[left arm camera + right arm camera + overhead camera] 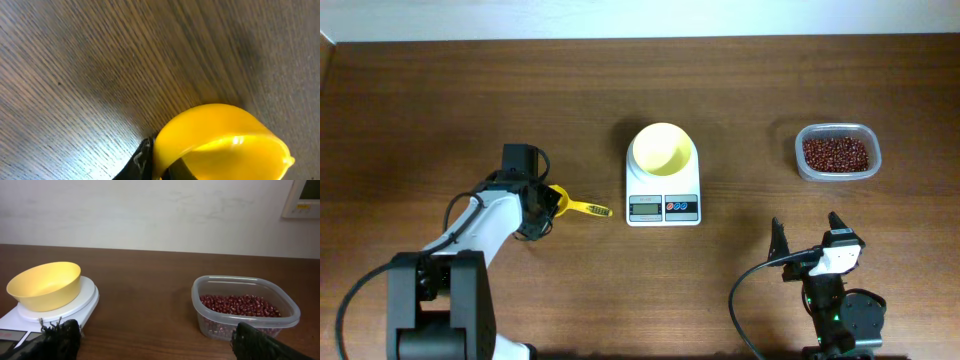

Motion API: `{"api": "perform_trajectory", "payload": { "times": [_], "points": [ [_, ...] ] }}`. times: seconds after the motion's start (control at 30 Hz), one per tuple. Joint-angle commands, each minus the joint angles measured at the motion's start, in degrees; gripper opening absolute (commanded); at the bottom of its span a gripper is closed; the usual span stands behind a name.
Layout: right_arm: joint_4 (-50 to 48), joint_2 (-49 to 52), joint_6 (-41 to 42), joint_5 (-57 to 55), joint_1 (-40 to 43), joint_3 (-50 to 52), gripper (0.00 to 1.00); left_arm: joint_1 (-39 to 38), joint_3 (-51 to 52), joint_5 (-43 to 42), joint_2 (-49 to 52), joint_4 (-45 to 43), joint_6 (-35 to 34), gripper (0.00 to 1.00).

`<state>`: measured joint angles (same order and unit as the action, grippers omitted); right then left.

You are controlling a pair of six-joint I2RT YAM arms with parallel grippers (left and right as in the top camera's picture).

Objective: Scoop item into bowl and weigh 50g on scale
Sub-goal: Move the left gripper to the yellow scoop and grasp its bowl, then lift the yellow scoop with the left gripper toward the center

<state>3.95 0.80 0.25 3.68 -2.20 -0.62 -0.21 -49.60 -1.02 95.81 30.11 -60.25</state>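
Two robot arms at a brown table (420,100): one is at a scoop, the other has its fingers wide.

The white scale (663,208) sits in the middle, and the pale yellow bowl (662,150) stands on its round plate. Well off to the right, a clear tub (801,160) holds the little red-brown beans (836,154). The left gripper (542,205) is right at the cup end of the small yellow scoop (585,208). Its black fingers are pinching the scoop. The right gripper (807,235) hangs near the front edge, fingers spread apart, holding nothing.
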Motion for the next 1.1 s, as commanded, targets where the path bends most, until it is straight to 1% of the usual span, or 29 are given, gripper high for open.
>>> {"api": "perform_trajectory", "payload": {
  "times": [0.0, 0.2, 0.27, 0.33, 0.43, 0.47, 0.6, 0.67, 0.77, 0.83, 0.9, 0.97, 1.03, 1.07],
  "points": [
    [0.33, -0.33, 0.61, -0.11, -0.37, 0.31, 0.99, -0.07, 0.61, 0.85, 1.01, -0.13, -0.20, 0.00],
    [0.33, -0.33, 0.61, -0.13, -0.37, 0.31, 0.99, 0.00, 0.48, 0.17, 0.42, -0.07, 0.72, 0.00],
    [0.33, -0.33, 0.59, -0.13, -0.37, 0.31, 0.99, 0.00, -0.31, 0.20, -2.32, 0.09, 4.90, 0.00],
    [0.33, -0.33, 0.61, -0.13, -0.37, 0.31, 0.99, 0.00, -0.66, 0.20, -5.22, 0.55, 6.99, 0.00],
    [0.33, -0.33, 0.61, -0.13, -0.37, 0.31, 0.99, 0.00, -0.70, 0.17, -13.55, 2.56, 12.94, 0.00],
    [0.33, -0.33, 0.61, -0.11, -0.37, 0.31, 0.99, 0.00, -0.70, 0.15, -16.72, 3.78, 13.70, 0.00],
    [0.33, -0.33, 0.61, -0.11, -0.37, 0.31, 0.99, -0.02, -0.70, -0.96, -24.94, 5.11, 13.68, 0.00],
    [0.33, -0.33, 0.61, -0.11, -0.37, 0.31, 0.99, -0.02, -0.70, -4.72, -27.52, 5.09, 13.68, 0.00],
    [0.33, -0.33, 0.61, -0.13, -0.37, 0.31, 0.99, -0.02, -0.70, -6.73, -28.81, 5.01, 13.66, 0.00],
    [0.33, -0.33, 0.59, -0.13, -0.37, 0.31, 0.99, -0.02, -0.70, -4.00, -28.74, 4.92, 13.66, 0.00],
    [0.33, -0.33, 0.61, -0.11, -0.37, 0.31, 0.99, -0.02, -0.70, 2.14, -28.74, 4.90, 13.68, 0.00],
    [0.33, -0.33, 0.61, -0.11, -0.37, 0.31, 0.99, -0.02, -0.70, 6.19, -28.74, 4.57, 13.68, 0.00],
    [0.33, -0.33, 0.61, -0.13, -0.37, 0.31, 0.99, -0.02, -0.70, 11.04, -28.74, 2.80, 13.68, 0.00],
    [0.33, -0.33, 0.61, -0.11, -0.37, 0.31, 0.99, -0.02, -0.70, 11.61, -28.74, 1.64, 13.68, 0.00]
  ]
}}
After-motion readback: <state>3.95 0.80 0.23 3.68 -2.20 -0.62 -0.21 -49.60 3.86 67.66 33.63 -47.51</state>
